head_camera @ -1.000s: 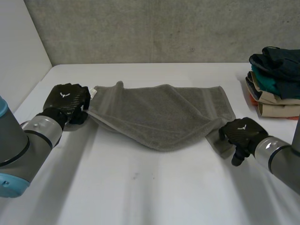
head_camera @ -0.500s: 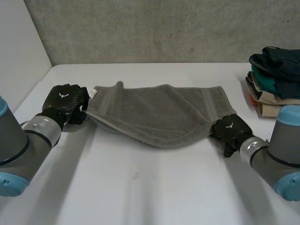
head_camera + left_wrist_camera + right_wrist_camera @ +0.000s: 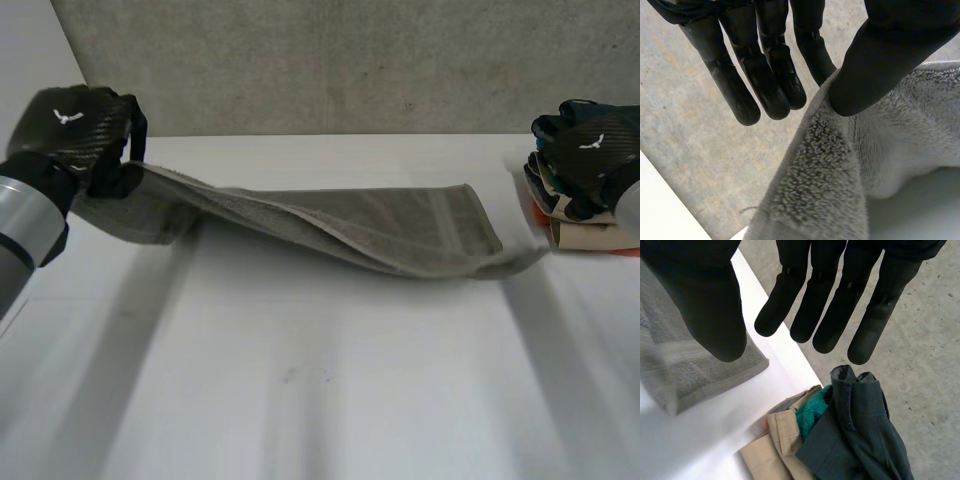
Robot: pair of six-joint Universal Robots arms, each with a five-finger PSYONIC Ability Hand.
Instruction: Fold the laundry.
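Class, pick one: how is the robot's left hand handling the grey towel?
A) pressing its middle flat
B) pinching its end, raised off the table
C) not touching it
B: the left hand clamps the towel edge between thumb and a finger, and that end hangs above the table.

We see left hand (image 3: 72,135) & right hand (image 3: 592,160) black, carbon-weave backs w/ white bird logo; left wrist (image 3: 25,215) silver-grey

White table (image 3: 330,400) against a rough grey concrete wall (image 3: 350,60), plain white panel (image 3: 25,45) at its left side.
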